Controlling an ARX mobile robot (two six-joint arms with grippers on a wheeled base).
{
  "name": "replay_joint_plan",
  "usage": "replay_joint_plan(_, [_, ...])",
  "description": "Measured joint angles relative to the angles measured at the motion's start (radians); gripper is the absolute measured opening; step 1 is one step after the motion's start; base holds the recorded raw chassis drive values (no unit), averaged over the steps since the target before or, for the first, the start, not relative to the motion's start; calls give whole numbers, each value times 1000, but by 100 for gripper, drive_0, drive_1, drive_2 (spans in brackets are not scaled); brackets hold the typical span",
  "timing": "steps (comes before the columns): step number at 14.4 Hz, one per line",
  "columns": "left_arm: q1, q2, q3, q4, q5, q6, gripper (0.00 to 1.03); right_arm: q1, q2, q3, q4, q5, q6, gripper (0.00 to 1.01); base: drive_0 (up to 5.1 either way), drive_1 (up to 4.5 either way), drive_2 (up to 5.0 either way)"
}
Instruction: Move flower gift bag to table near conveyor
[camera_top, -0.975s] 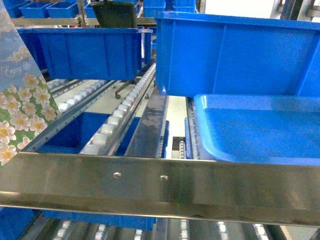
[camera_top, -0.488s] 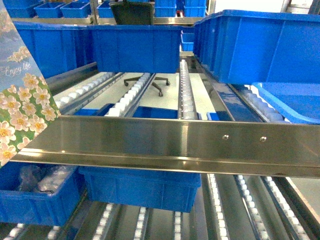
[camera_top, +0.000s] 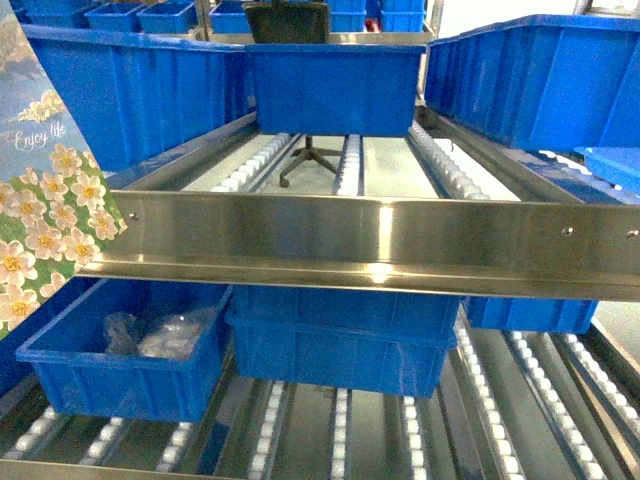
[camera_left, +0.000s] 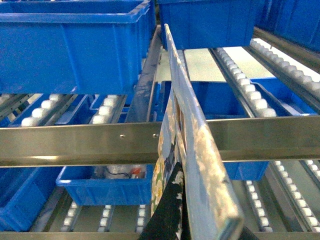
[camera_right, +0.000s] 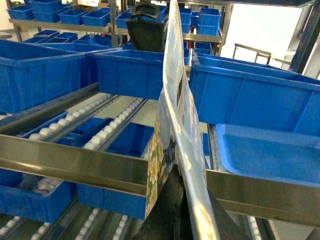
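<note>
Swung further left than half a second ago: the steel rail of the conveyor (camera_top: 350, 240) now crosses the head view nearly level, with a blue bin (camera_top: 120, 355) of clear wrapped items below it. Held edge-on before both wrist cameras, glossy paper flower gift bag (camera_left: 192, 150), daisy print at the head view's left edge. Cannot tell grip state of either gripper; dark shapes at the bag's base only
</note>
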Motion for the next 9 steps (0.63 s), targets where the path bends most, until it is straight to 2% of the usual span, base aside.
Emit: replay_joint_plan(9, [0, 1, 0, 0, 0, 0, 2, 0, 0, 0, -2, 0, 0, 2, -455, 49, 404])
